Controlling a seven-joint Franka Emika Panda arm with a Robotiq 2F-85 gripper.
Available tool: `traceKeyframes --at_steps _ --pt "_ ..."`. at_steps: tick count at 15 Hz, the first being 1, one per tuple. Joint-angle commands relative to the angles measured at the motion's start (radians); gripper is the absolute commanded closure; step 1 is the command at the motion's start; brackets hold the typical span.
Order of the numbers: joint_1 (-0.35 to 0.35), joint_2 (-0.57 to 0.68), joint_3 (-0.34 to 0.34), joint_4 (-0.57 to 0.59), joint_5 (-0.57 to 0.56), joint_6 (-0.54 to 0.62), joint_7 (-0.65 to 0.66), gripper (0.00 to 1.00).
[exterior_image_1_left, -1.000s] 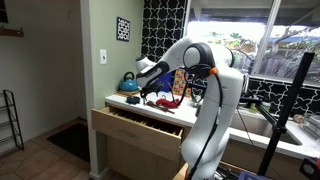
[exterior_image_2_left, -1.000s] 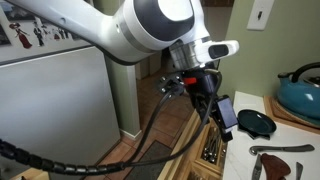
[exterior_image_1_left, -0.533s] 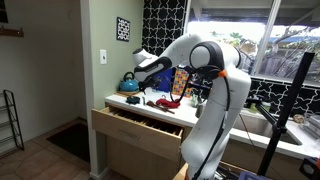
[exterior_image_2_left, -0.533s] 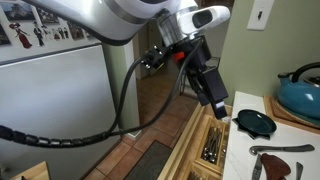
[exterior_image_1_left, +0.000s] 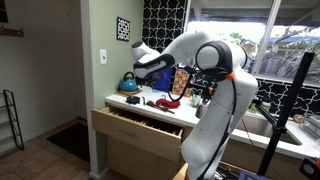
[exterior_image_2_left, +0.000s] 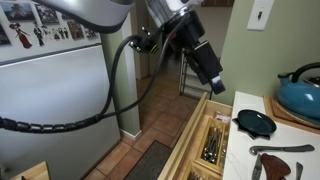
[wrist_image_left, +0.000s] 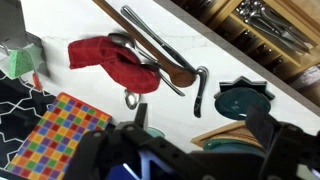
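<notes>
My gripper hangs in the air above the open wooden drawer and the white counter, touching nothing. In the wrist view its two dark fingers stand apart with nothing between them. It also shows in an exterior view, above the counter's left part. Below it on the counter lie a dark teal star-shaped dish, a red cloth and long utensils. The dish also shows in an exterior view.
A teal kettle stands on a wooden board at the back of the counter. The drawer holds cutlery in dividers. A colourful checkered mat leans against the tiled wall at the back of the counter. More utensils lie near the front. A fridge stands beside the drawer.
The gripper has risen from just over the drawer and dish to well above them, tilting as it went. Nothing on the counter has moved.
</notes>
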Motion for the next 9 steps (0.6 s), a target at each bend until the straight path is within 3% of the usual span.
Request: traceKeyframes --at_steps 1,9 --pt "0.001 -0.045 0.001 -0.036 0.008 0.062 0.019 0.0" --pt "-0.004 -0.023 0.006 -0.003 0.004 0.042 0.0 0.0"
